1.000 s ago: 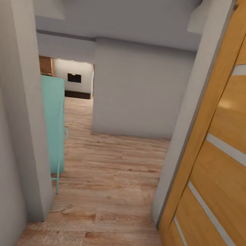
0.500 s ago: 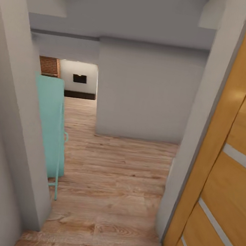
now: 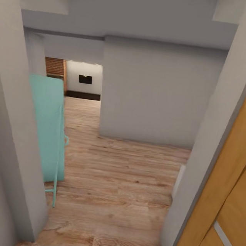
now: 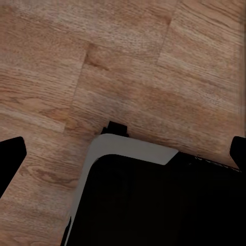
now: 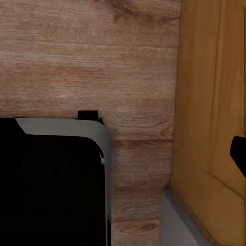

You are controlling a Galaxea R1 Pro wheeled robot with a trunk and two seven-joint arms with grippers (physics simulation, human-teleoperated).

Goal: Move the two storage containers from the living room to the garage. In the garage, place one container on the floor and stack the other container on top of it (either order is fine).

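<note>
The two storage containers are out of view. I am in a doorway facing a hallway of light wood-plank flooring (image 3: 116, 176). Far down the passage, a strip of red brick chimney (image 3: 56, 67) and a small black panel on a white wall of the living room show. My left gripper (image 4: 123, 154) hangs open over the planks, a black fingertip at each edge of the left wrist view, nothing between them. My right gripper (image 5: 123, 154) also looks open, with one fingertip showing at the edge of the right wrist view, beside the wooden door.
A grey door jamb (image 3: 11, 143) stands close on the left, and a teal piece of furniture (image 3: 46, 128) just beyond it. An orange wooden door (image 3: 230, 191) with pale stripes lines the right. A grey wall block (image 3: 154, 92) faces me. My black, white-rimmed base (image 4: 133, 151) is below.
The whole view has shifted: the camera has moved forward and turned a little left, so the door slides off to the right and the far room looks slightly nearer.
</note>
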